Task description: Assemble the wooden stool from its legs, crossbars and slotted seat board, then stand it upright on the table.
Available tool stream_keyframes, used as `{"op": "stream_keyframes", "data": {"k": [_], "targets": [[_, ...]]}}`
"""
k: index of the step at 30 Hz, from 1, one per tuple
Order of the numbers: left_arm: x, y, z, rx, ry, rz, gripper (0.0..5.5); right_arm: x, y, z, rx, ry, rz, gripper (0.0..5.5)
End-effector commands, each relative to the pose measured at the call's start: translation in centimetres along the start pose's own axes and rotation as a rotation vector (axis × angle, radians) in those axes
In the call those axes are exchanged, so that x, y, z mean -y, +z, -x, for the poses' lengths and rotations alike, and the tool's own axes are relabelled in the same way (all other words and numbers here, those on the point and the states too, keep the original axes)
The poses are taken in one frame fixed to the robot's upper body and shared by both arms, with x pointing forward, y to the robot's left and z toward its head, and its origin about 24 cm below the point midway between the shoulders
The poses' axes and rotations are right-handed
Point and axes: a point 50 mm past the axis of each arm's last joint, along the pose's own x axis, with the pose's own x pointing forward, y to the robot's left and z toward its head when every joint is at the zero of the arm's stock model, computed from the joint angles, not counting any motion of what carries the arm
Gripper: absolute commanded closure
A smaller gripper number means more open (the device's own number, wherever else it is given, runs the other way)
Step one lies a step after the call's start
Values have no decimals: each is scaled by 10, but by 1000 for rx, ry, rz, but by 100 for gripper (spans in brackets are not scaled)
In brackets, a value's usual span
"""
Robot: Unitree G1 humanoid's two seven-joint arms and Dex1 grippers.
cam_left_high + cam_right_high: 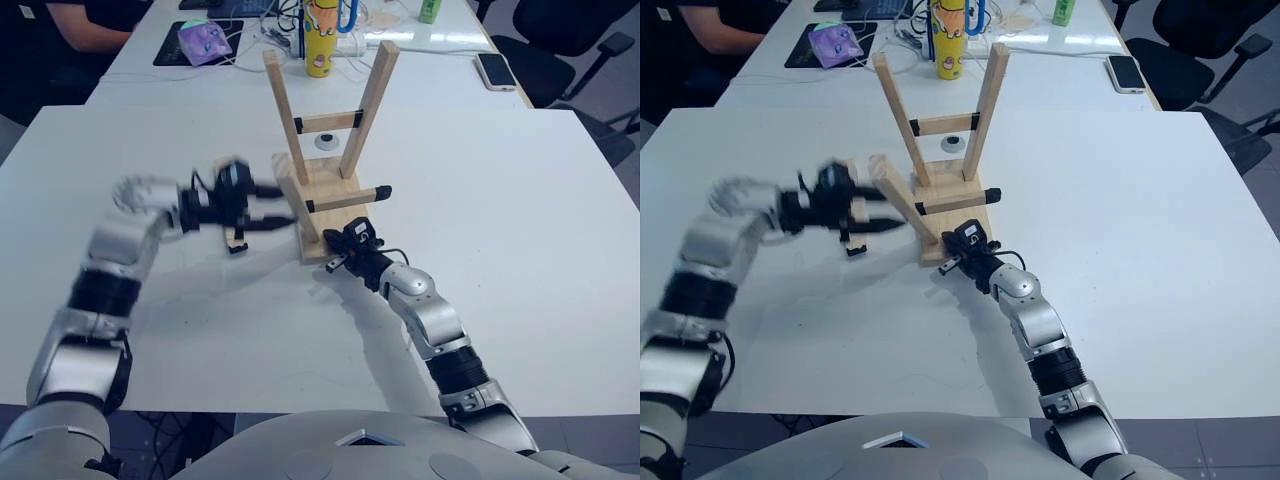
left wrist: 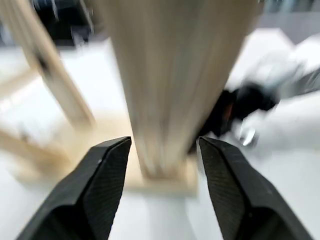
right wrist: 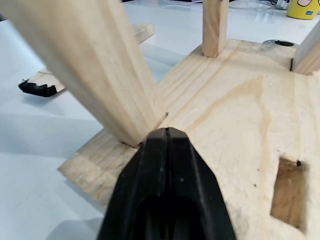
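Observation:
The stool lies upside down on the white table, its slotted seat board (image 1: 318,246) flat and its legs pointing up. Two far legs (image 1: 284,115) are joined by a crossbar (image 1: 328,122). A near leg (image 1: 296,196) leans in its slot, and a second crossbar (image 1: 345,200) runs from it. My left gripper (image 1: 270,207) is open, with that leaning leg (image 2: 175,75) between its fingers (image 2: 107,170). My right gripper (image 3: 166,132) is shut, its tip resting on the seat board (image 3: 235,110) at the foot of the leg (image 3: 95,60). A loose leg (image 1: 236,243) lies under the left gripper.
A small round object (image 1: 325,142) sits just behind the stool. On the table beyond stand a yellow cup (image 1: 320,40), a phone (image 1: 495,70) and a purple item (image 1: 203,42). An open slot (image 3: 286,192) shows in the seat board.

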Motion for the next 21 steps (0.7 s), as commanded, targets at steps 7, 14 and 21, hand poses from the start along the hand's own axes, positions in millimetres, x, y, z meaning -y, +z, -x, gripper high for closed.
{"op": "stream_keyframes", "data": {"k": [7,14,21], "targets": [[-1,44,67,131,270,-98,140,4,-46,13,-212,-67,-55,550],[8,150,94,708,334,-114,160,6,-51,15,-225,-74,-58,550],[64,253,58,1142,45,-115,251,7,-52,12,-235,-52,-45,550]]}}
